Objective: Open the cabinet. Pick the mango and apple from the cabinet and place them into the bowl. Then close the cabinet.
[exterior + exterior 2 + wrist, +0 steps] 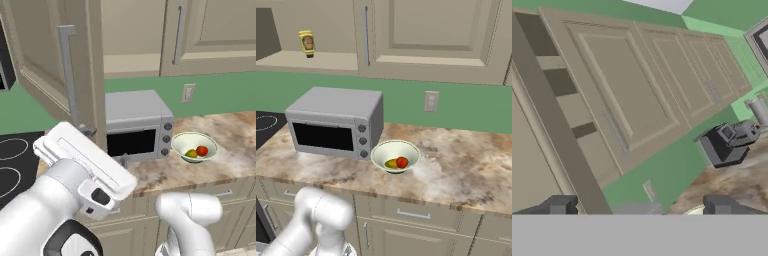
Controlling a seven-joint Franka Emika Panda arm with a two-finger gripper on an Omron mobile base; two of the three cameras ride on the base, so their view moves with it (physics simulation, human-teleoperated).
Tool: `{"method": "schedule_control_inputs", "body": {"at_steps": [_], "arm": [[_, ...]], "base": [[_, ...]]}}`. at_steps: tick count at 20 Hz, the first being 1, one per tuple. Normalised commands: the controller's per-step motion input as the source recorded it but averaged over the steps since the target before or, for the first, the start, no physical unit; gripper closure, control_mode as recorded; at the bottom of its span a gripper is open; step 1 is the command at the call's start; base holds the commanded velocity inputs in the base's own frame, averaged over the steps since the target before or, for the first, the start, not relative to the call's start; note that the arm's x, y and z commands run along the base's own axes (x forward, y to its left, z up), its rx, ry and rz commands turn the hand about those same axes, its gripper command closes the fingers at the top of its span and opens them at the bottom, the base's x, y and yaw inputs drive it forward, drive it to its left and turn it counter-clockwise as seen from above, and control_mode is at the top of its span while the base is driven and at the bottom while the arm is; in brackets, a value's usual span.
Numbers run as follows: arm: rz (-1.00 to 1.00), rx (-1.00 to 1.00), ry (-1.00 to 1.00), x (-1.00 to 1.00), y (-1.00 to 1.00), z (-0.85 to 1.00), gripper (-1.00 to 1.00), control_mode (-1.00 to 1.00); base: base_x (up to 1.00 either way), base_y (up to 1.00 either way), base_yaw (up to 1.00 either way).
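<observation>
Gripper (639,206) spread wide, holding nothing, beside open beige recessed-panel cabinet (55,65) door. Boxy grey microwave (336,122) left on marbled worktop (466,170); round cream bowl (387,149) right, cradling oval mango (391,163) and round red apple (402,162).

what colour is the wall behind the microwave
Green wall, clearest in the right base view behind the grey microwave.

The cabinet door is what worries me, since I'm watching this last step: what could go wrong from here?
1. The left door of the cabinet stands swung out, and the hand is open, gripping nothing. A push at a bad angle could slide off its edge or handle.
2. The microwave sits right under that door; a low arm sweep might strike it.
3. The bowl with mango and apple sits near the counter edge, within reach of a stray swing.
</observation>
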Motion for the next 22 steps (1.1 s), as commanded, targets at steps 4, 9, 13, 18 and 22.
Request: {"method": "schedule_control_inputs", "body": {"at_steps": [4, 9, 13, 18, 22], "arm": [[0.01, 0.08, 0.02, 1.00, -0.98, -0.25, -1.00, -1.00], [0.04, 0.12, 0.05, 1.00, -1.00, -0.19, -1.00, -1.00], [0.06, 0.07, 0.08, 0.92, -0.58, -0.03, -1.00, -1.00], [0.00, 0.02, 0.11, 0.98, -0.25, 0.00, -1.00, -1.00], [0.00, 0.05, 0.16, 1.00, -0.34, 0.00, -1.00, -1.00]], "base": [[0.00, 0.00, 0.00], [0.00, 0.00, 0.00], [0.00, 0.00, 0.00], [0.00, 0.00, 0.00], [0.00, 0.00, 0.00]]}}
